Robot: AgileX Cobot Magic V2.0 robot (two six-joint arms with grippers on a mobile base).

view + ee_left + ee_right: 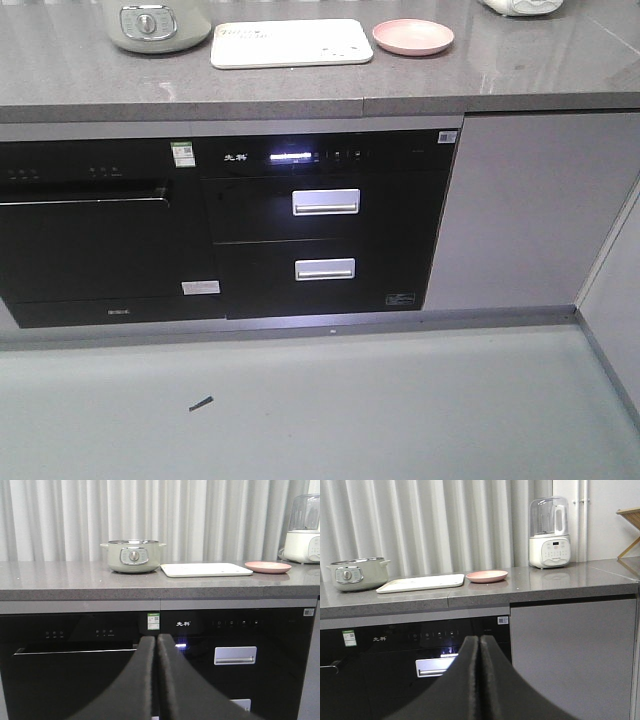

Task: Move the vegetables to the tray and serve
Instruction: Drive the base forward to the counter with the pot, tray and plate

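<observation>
The cream rectangular tray (291, 43) lies flat on the grey countertop, seen also as the tray (206, 569) and the tray (421, 583). No vegetables show in any view; the pink plate (412, 36) beside the tray looks bare. My left gripper (156, 639) is shut, fingers pressed together with nothing between them, held in front of the black appliances. My right gripper (479, 639) is likewise shut and empty, well above counter height. Neither gripper appears in the front view.
A pale green electric pot (132, 556) stands left of the tray. A white blender (549, 533) sits at the counter's right. Below the counter are a black oven (95, 230) and a drawer unit with silver handles (325, 201). A small dark scrap (201, 404) lies on the floor.
</observation>
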